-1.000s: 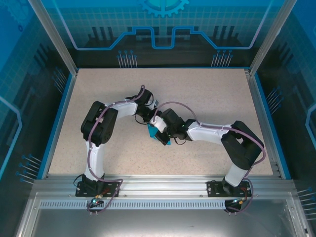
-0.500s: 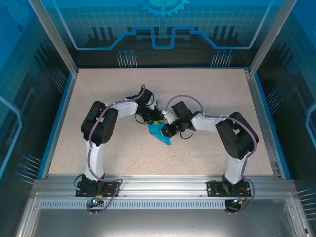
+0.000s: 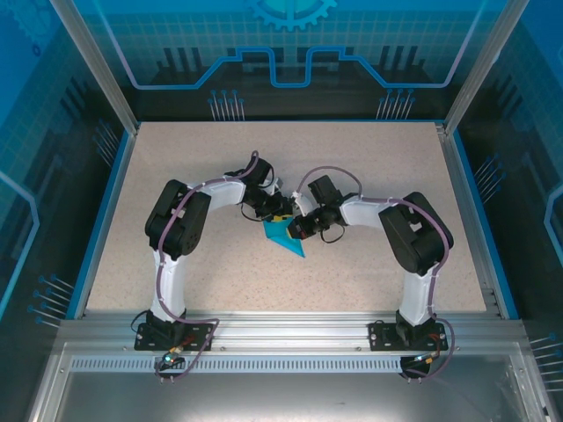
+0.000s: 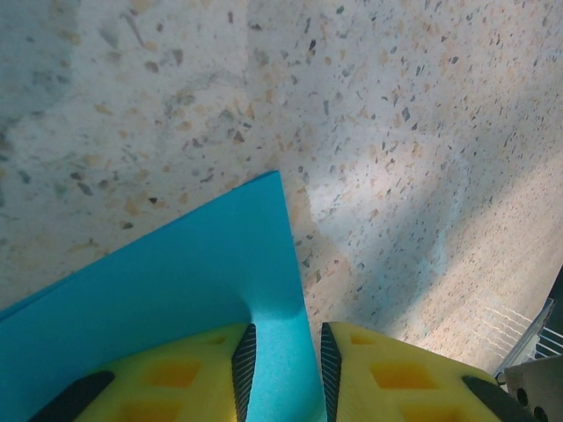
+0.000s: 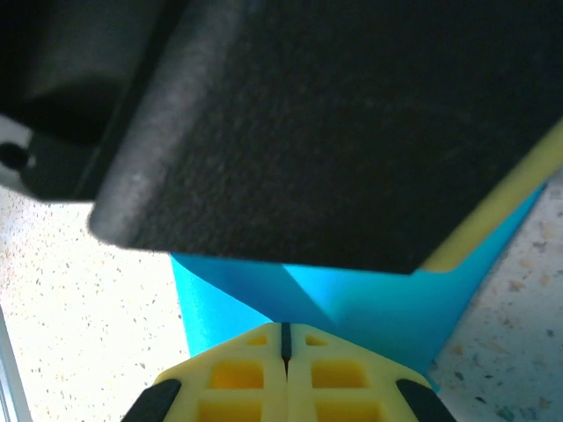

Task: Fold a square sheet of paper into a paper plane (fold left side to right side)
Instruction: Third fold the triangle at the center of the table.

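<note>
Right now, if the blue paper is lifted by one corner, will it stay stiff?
Probably not: the paper looks thin and dimples by the left gripper. Folded layers may stiffen it. Likely light, sliding easily on the smooth table.

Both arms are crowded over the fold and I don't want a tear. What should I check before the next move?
1. Right jaws closed: ok, right gripper is shut at the blue folded paper.
2. Paper actually pinched there: cannot tell.
3. Left jaws parted: ok, left gripper stands slightly open over the paper.
4. Paper's pointed end clear of both grippers: ok, it lies bare on the table.
5. Gap between the two grippers: cannot tell, they crowd close.
</note>
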